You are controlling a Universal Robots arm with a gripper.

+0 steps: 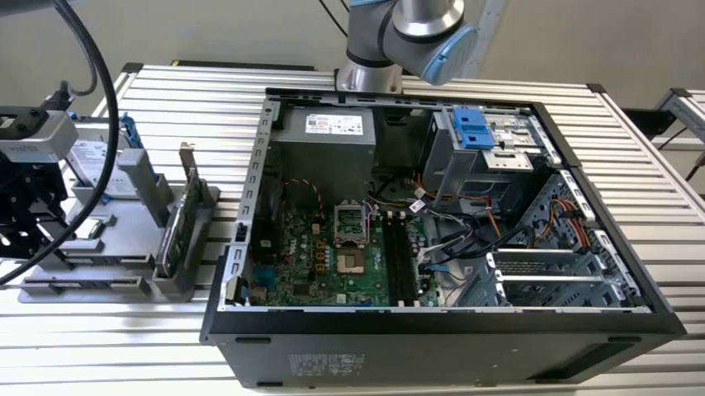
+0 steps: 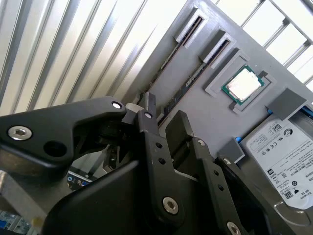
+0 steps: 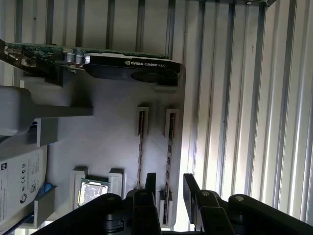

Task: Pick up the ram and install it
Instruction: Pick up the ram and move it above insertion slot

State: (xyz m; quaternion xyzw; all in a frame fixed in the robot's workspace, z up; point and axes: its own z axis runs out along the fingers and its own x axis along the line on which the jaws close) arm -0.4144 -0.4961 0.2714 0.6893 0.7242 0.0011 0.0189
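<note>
The ram (image 3: 168,154) is a thin stick seen edge-on, standing in a slot of the grey parts holder (image 3: 107,137). A second such stick (image 3: 141,152) stands in the slot beside it. My gripper (image 3: 170,188) is open, with one black finger (image 3: 150,182) on each side of the ram's near end, and a gap shows on both sides. In the second wrist view the gripper (image 2: 164,110) straddles the same ram (image 2: 188,83). In the exterior view the gripper (image 1: 25,214) hangs over the holder at the far left.
The holder also carries a processor chip (image 3: 93,191), a hard drive (image 3: 19,181) and a green card (image 3: 98,61) standing on edge. An open computer case (image 1: 237,247) lies on the slatted table, its black memory slots (image 1: 399,256) beside the processor socket.
</note>
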